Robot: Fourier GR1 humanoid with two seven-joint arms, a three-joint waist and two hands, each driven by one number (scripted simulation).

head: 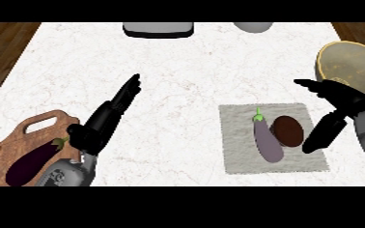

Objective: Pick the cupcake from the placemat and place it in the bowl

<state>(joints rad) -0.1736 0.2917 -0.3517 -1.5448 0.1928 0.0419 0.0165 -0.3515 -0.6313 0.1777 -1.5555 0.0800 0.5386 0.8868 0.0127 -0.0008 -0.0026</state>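
Observation:
A brown cupcake [288,130] sits on the grey placemat [239,154] at the right, touching a pale purple eggplant [266,140] that lies to its left. The bowl [343,63], tan inside, stands at the right edge, beyond the placemat. My right hand [333,107] hovers just right of the cupcake, open, thumb hanging down beside it and fingers pointing left above it, without touching it. At the left my left hand [108,116] is open, its straight fingers pointing up and away over bare counter.
A wooden cutting board [35,130] at the lower left carries a dark purple eggplant [34,159]. A grey and black appliance [158,29] and a grey round object [253,26] stand at the far edge. The white marble counter [185,77] spans the middle.

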